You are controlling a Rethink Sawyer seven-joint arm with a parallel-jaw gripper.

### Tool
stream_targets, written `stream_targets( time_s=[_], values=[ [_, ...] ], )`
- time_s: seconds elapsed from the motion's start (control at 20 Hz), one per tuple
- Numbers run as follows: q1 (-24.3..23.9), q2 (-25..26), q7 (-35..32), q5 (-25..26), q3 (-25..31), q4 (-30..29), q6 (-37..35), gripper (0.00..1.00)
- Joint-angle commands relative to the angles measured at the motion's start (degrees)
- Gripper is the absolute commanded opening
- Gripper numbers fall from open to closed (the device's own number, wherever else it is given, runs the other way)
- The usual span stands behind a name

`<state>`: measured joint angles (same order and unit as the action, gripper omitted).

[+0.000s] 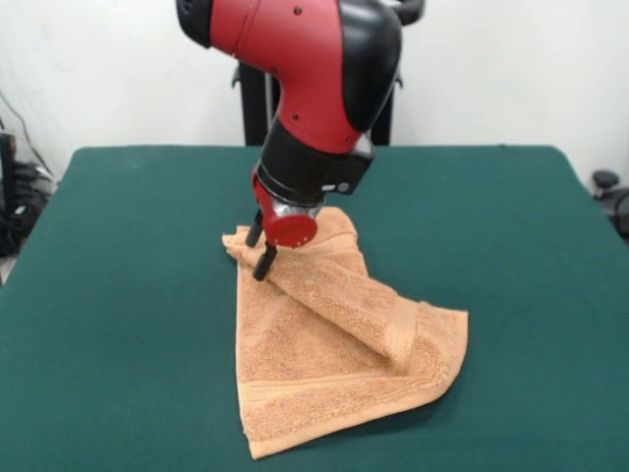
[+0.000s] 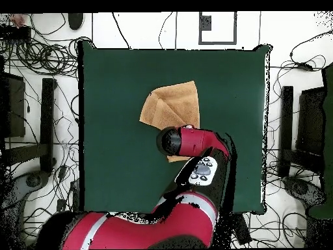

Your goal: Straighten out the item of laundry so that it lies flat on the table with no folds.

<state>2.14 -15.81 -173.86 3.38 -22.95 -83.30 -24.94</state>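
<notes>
One fluffy tan terry towel (image 1: 334, 374) lies rumpled, a thick fold running below the end effector (image 1: 261, 258). Its fingers are apart. Green felt counter (image 1: 128, 295), white wall (image 1: 118, 69) behind.

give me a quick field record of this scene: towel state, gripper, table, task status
towel state: the towel lies crumpled, a folded ridge running diagonally across it
gripper: the gripper is at the towel's far left corner, tips down at the cloth; it is open
table: the green table has bare cloth around the towel
arm: the red arm covers part of the towel from overhead
task status: not flat yet
</notes>
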Motion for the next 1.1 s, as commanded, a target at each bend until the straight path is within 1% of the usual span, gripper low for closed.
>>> stream_targets(
  time_s=[0.05,0.3,0.4,0.75,0.95,1.1],
  values=[
    [2.4,2.0,-6.2,-3.9,5.8,1.0,2.4,1.0],
    [2.4,-1.1,-5.0,-3.9,6.3,-0.5,0.3,1.0],
    [2.3,-1.6,-4.6,-3.7,6.4,-0.8,0.0,1.0],
    [2.6,-1.0,-4.9,-3.1,6.0,-1.4,1.0,1.0],
    [2.6,-1.2,-4.2,-3.0,5.9,-1.2,-1.3,1.0],
    [1.8,-0.5,-4.7,-3.3,6.9,-2.1,0.9,1.0]
  ],
)
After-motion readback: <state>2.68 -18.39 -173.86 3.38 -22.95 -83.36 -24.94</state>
